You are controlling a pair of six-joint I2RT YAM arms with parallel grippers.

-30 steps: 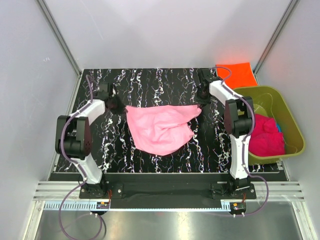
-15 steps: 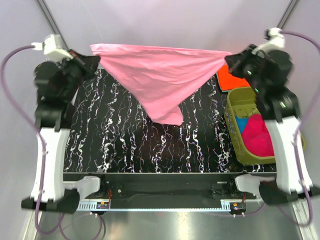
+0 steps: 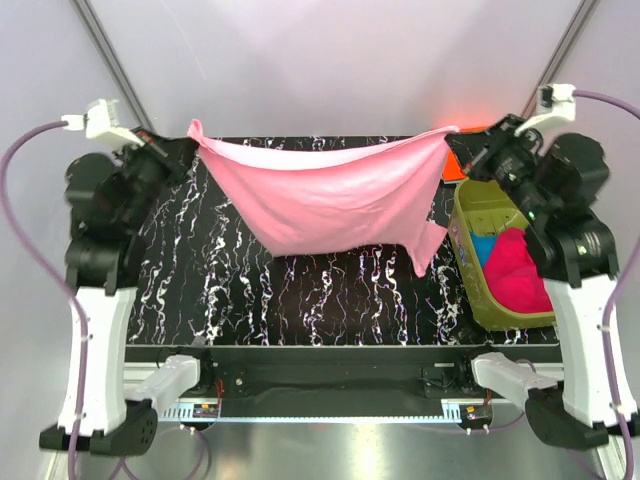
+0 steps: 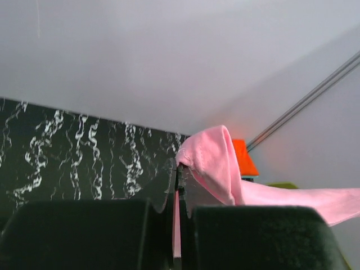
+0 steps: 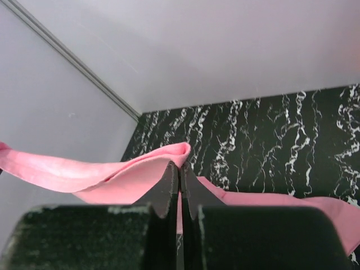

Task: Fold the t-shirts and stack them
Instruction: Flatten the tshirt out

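Note:
The light pink t-shirt (image 3: pixel 325 195) hangs stretched in the air between both arms, sagging over the far half of the black marbled table (image 3: pixel 300 300). My left gripper (image 3: pixel 190 138) is shut on its left corner, which shows in the left wrist view (image 4: pixel 211 154). My right gripper (image 3: pixel 455 133) is shut on its right corner, seen in the right wrist view (image 5: pixel 169 154). The orange t-shirt (image 3: pixel 458 165) lies flat at the far right, mostly hidden. The magenta t-shirt (image 3: pixel 515 265) and the blue t-shirt (image 3: pixel 481 247) lie in the tub.
The olive-green plastic tub (image 3: pixel 480 205) stands at the table's right edge, under my right arm. Grey walls close in the back and both sides. A metal rail runs along the near edge.
Both grippers have risen high above the table. The pink shirt has opened from a hanging triangle into a wider sagging sheet.

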